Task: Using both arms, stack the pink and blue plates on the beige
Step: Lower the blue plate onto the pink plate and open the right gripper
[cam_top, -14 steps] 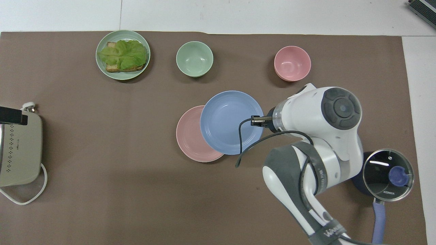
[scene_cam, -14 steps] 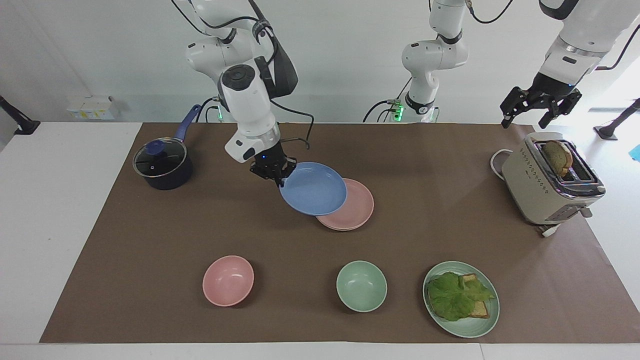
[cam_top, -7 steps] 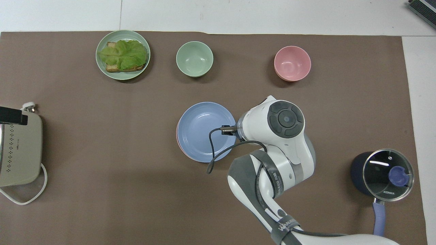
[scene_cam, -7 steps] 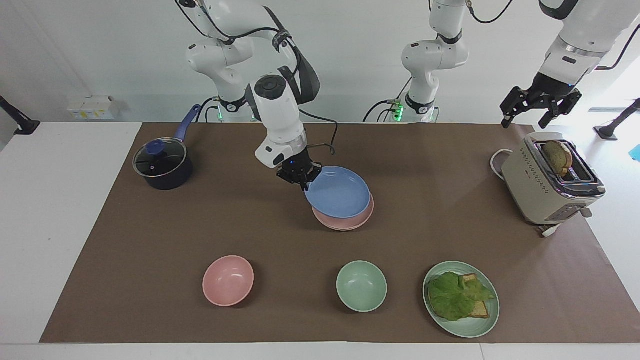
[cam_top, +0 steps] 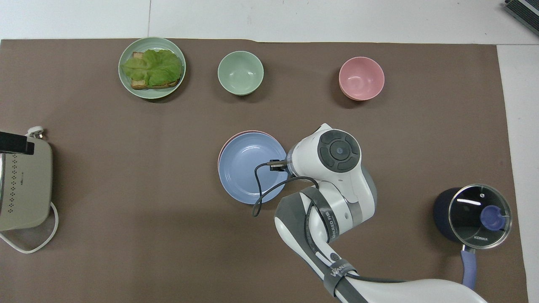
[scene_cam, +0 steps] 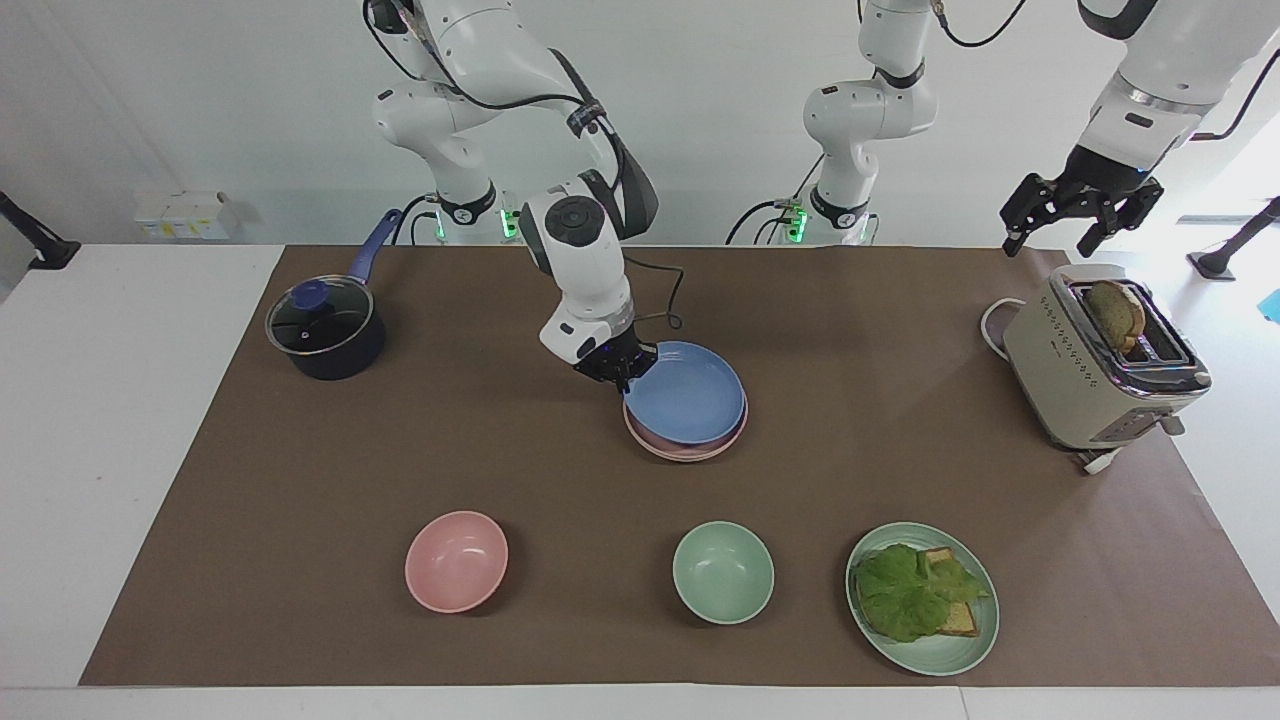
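Here, right gripper [scene_cam: 622,377] pinching the rim of the blue plate [scene_cam: 686,392], jaws pressed together on it, at mid-surface. Blue plate low over the pink plate [scene_cam: 690,447], touching or not: cannot tell. Below the pink one, in the facing view only, a thin pale edge, perhaps the beige plate. From overhead, right gripper hidden under its own wrist, pink plate [cam_top: 248,133] only a sliver. Left gripper [scene_cam: 1080,215] waiting over the toaster [scene_cam: 1085,375], jaws spread, seen only in the facing view.
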### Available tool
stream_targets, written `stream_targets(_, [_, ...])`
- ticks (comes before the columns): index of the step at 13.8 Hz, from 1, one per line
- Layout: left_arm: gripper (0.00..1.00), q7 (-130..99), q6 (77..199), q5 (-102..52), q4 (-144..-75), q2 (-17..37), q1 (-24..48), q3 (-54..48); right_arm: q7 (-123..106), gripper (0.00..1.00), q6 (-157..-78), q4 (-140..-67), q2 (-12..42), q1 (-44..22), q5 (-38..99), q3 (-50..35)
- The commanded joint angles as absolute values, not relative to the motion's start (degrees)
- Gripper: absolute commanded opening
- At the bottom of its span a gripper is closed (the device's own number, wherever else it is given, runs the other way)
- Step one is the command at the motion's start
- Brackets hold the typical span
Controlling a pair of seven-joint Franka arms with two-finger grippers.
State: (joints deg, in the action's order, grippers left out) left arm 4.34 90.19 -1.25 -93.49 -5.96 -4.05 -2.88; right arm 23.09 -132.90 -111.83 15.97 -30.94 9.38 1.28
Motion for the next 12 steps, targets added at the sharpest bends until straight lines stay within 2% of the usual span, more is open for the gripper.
stream_targets(1, [1.00,5.01,90.35,-0.88,-94.75,-7.03,-4.57,-3.08,20.74,0.00,-135.26,-112.50,16.43,-30.06,11.25,0.97])
stream_targets(3, [1.00,5.01,90.35,-0.79,-94.83,-7.03,-4.57,-3.08,20.39,0.00,-135.35,-112.41,16.61,-29.45,11.34,0.97])
stream_targets(4, [1.00,5.01,90.35,-0.79,-94.75,-7.03,-4.57,-3.08,19.96,0.05,-135.35,-112.15,16.70,-29.01,11.34,0.97])
stream_targets(5, [1.00,5.01,90.35,-0.79,-94.75,-7.03,-4.57,-3.08,19.95,0.24,-135.35,-111.97,16.96,-29.00,11.34,0.97])
stream_targets(6, [1.00,5.01,90.35,-0.79,-94.75,-7.03,-4.57,-3.08,19.95,0.69,-135.35,-111.97,16.96,-29.00,11.34,0.97])
stream_targets(7, [1.00,5.01,90.35,-0.79,-94.83,-7.03,-4.57,-3.08,20.04,1.00,-135.44,-111.71,17.05,-29.00,11.25,1.05])
stream_targets(10, [1.00,5.01,90.35,-0.88,-94.83,-7.03,-4.57,-3.08,20.30,1.00,-134.30,-109.78,16.44,-28.83,10.38,1.40])
stream_targets(12, [1.00,5.01,90.35,-0.79,-94.75,-7.03,-4.57,-3.08,20.04,1.00,-132.46,-109.42,14.16,-26.30,10.02,1.67])
